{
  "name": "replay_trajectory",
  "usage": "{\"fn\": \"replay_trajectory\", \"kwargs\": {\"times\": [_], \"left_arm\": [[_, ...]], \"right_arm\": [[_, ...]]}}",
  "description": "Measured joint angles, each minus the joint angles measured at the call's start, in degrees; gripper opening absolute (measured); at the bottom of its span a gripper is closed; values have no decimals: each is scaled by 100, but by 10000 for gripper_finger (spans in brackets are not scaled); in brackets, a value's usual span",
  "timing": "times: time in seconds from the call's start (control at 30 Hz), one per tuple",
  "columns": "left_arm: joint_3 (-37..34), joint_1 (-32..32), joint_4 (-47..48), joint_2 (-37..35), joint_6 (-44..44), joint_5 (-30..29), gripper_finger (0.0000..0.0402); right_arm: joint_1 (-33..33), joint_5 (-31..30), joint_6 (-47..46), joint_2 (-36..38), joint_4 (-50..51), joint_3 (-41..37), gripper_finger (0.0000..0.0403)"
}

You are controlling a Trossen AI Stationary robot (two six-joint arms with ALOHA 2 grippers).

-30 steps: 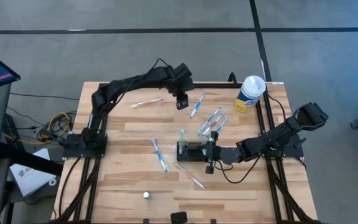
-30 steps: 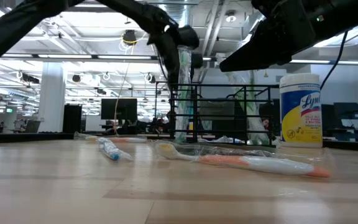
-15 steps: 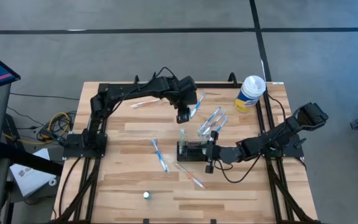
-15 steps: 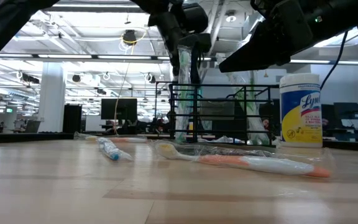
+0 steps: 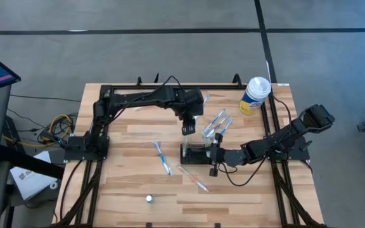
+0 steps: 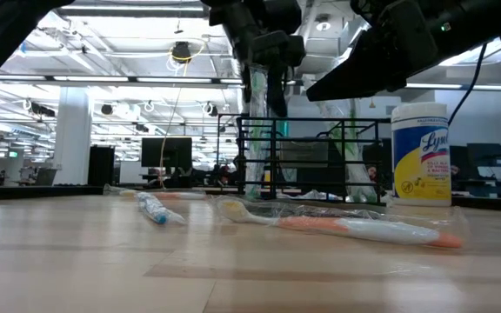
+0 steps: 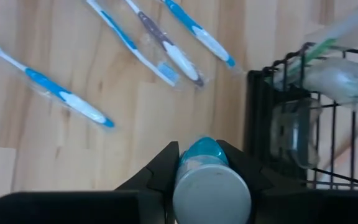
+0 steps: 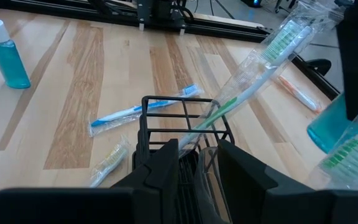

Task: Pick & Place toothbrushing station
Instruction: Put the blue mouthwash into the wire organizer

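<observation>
The toothbrushing station is a small black wire holder standing at mid-table, also seen in the right wrist view. A wrapped green toothbrush leans out of its top. My right gripper is part open around the station's right side. My left gripper hangs just beyond the station's far side, shut on a small bottle of teal liquid with a pale cap. In the left wrist view the station lies close beside the bottle. My left gripper pinches the bottle's teal body between its two fingers, just below the cap. The fingers slant steeply down from above. The bottle is lifted clear of the table, its cap toward the wrist. My right gripper has the station's right-hand wire wall between its two fingers, coming in nearly level from the table's right. The station stands upright on the table.
A white-and-yellow wipes canister stands at the far right corner. Wrapped toothbrushes lie scattered: blue ones and an orange one. A second teal bottle stands near the front edge. Black rails run along the table's sides.
My left gripper has carried the bottle from near the far edge toward the near edge, and it now hangs close to the station's far side. The bottle has stayed clear of the table.
</observation>
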State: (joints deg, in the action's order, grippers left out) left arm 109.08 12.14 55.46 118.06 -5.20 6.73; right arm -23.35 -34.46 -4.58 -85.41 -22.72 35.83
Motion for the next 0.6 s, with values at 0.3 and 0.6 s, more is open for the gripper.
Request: {"fn": "replay_trajectory", "kwargs": {"times": [0.3,0.6], "left_arm": [[0,-261,55,0,256,22,85],[0,-440,70,0,268,23,85]], "right_arm": [[-2,0,-1,0,0,0,103],[-2,2,-2,0,0,0,103]]}}
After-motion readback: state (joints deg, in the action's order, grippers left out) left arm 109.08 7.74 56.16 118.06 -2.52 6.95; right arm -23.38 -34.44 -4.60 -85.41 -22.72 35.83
